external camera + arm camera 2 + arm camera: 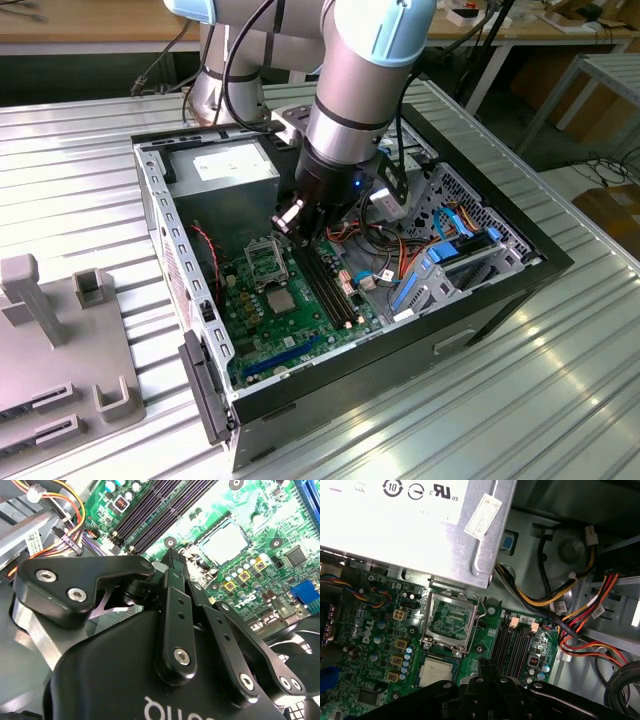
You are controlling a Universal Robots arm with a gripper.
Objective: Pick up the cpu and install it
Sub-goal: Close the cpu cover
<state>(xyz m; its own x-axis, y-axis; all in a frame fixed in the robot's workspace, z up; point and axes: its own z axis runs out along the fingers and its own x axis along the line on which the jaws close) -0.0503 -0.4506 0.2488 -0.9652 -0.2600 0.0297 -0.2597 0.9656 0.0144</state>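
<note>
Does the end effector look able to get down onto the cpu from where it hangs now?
Probably yes. The cpu lies bare in the open socket on the motherboard, with nothing over it. The end effector hangs just above the board close by, apparently shut.

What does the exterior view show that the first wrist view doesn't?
Exterior view: the arm, the whole open case and the ribbed table under it. First wrist view: yellow and black cables running from under the power supply. Both: the cpu lying in the open socket, not yet clamped down.
</note>
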